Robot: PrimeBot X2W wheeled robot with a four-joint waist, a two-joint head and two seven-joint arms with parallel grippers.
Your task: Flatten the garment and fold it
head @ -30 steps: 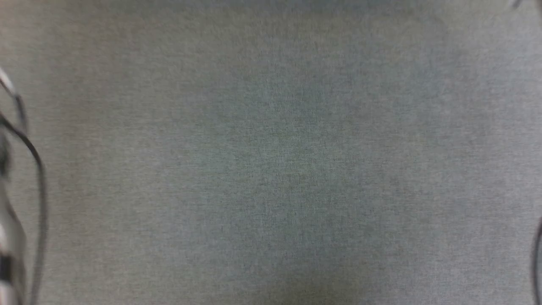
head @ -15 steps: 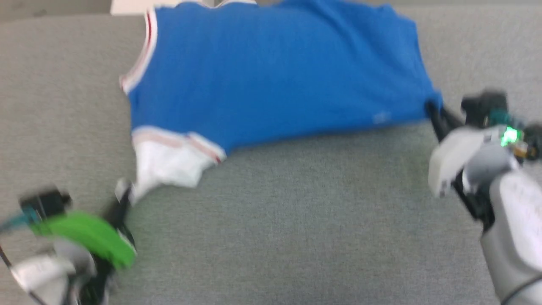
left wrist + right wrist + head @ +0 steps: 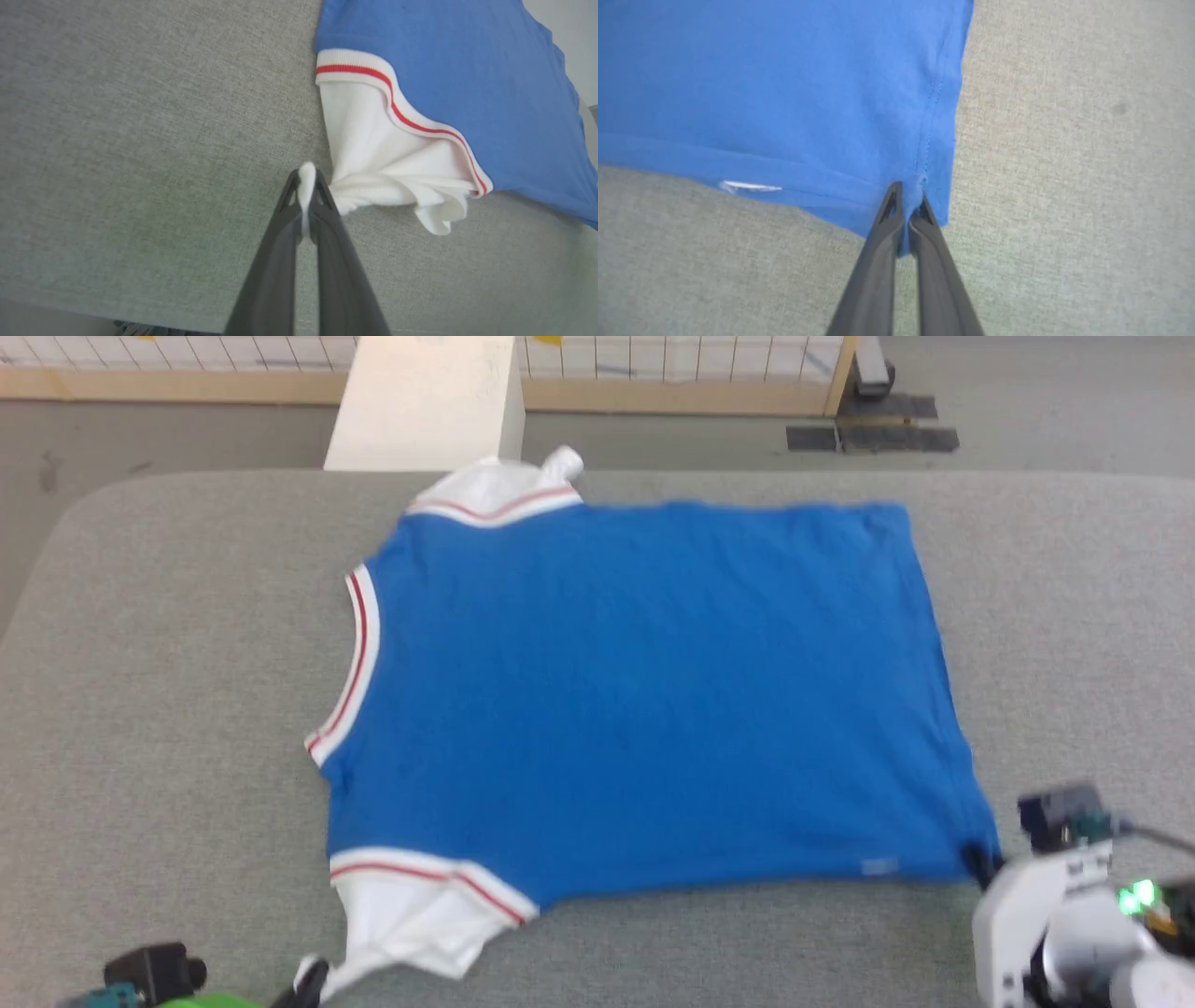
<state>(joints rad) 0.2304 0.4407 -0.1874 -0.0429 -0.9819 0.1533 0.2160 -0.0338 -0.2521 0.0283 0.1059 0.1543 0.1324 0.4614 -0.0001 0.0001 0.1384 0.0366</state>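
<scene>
The garment (image 3: 644, 691), bright blue with white sleeves and red-striped white trim, lies spread on the grey table, collar to the left. My left gripper (image 3: 313, 980) at the bottom left is shut on the tip of the near white sleeve (image 3: 378, 158); in the left wrist view white cloth is pinched between the fingers of that gripper (image 3: 307, 175). At the lower right, my right gripper (image 3: 980, 859) is shut on the near hem corner. The right wrist view shows blue cloth (image 3: 784, 93) clamped in that gripper (image 3: 906, 193). The far sleeve (image 3: 504, 485) lies bunched at the table's back edge.
The grey fabric-covered table (image 3: 168, 663) has rounded corners and bare room to the left and right of the shirt. Beyond its back edge stand a pale block (image 3: 425, 401) and a wire-mesh fence (image 3: 672, 359) on the floor.
The head camera has swung up from bare table to the whole shirt. Both grippers keep their hold on sleeve and hem corner.
</scene>
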